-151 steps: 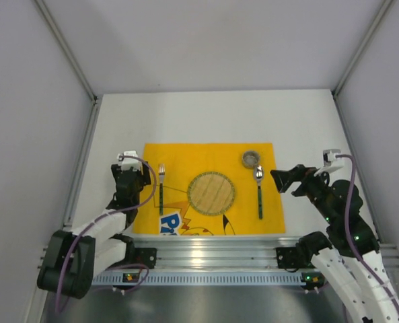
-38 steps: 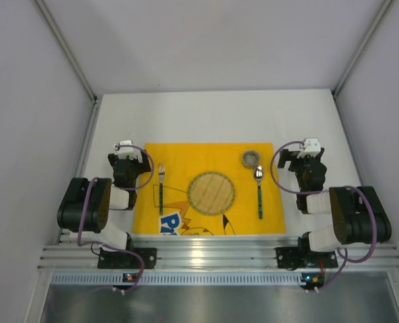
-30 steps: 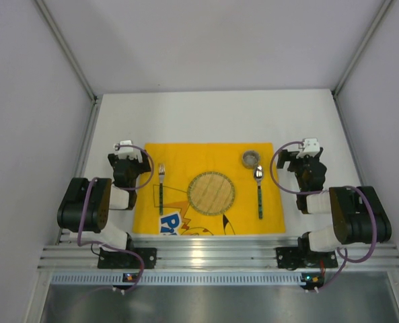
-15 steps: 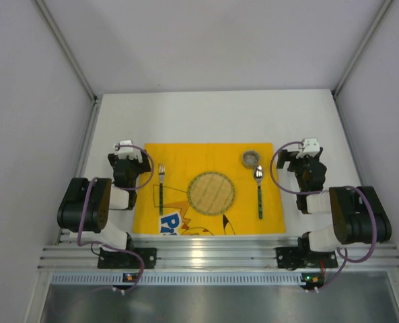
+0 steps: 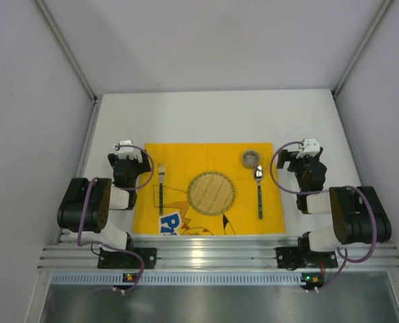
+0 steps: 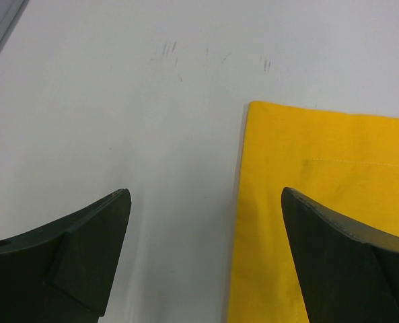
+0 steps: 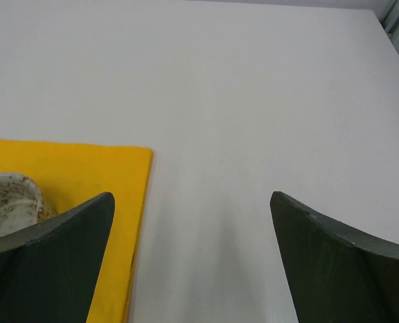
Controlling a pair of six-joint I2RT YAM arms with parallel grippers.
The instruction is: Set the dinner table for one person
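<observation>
On the white dinner table [image 5: 212,114] lies a yellow printed mat [image 5: 206,151]. On the mat are a round woven plate [image 5: 211,193] in the middle, a fork [image 5: 161,188] to its left, a spoon [image 5: 259,190] to its right and a small speckled cup [image 5: 251,159] above the spoon. My left gripper [image 5: 122,156] is open and empty over the mat's left edge [image 6: 307,222]. My right gripper [image 5: 307,156] is open and empty just right of the mat. The cup shows at the left in the right wrist view [image 7: 7,202].
Grey panels [image 5: 31,101] wall the table on three sides. A ribbed aluminium rail [image 5: 212,254] runs along the near edge, with both arm bases on it. Bare white tabletop lies beyond the mat [image 7: 253,81].
Five seconds ago both arms reached toward the mat; now both are folded back beside it. Nothing has moved in the last second.
</observation>
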